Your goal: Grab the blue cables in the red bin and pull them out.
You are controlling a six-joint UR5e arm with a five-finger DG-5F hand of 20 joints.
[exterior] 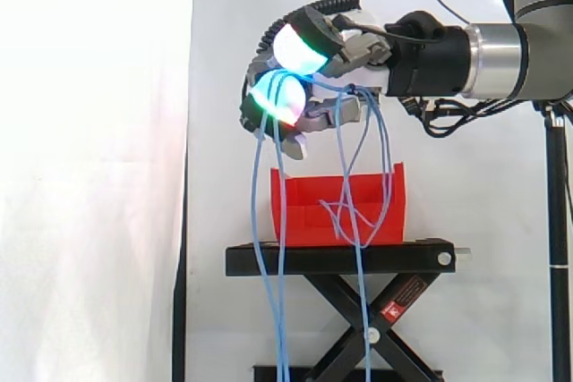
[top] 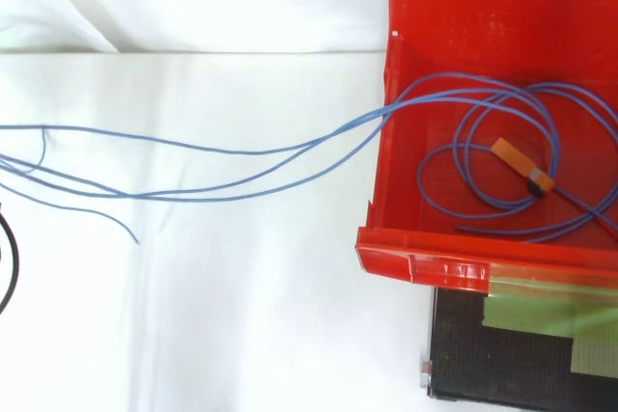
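Observation:
My hand hangs high above the left side of the red bin, its glowing fingertips curled round a bundle of blue cables. From the grip, several strands drop straight down past the bin's left side, below the stand. Others loop down to the right in front of the bin. Seen from above, the blue cables run out of coils inside the bin, over its left wall, and away to the left. Loops still lie on the bin floor.
The bin rests on a black scissor-lift stand before a white curtain. An orange block with a dark lead lies in the bin among the coils. The stand's top shows below the bin's front lip.

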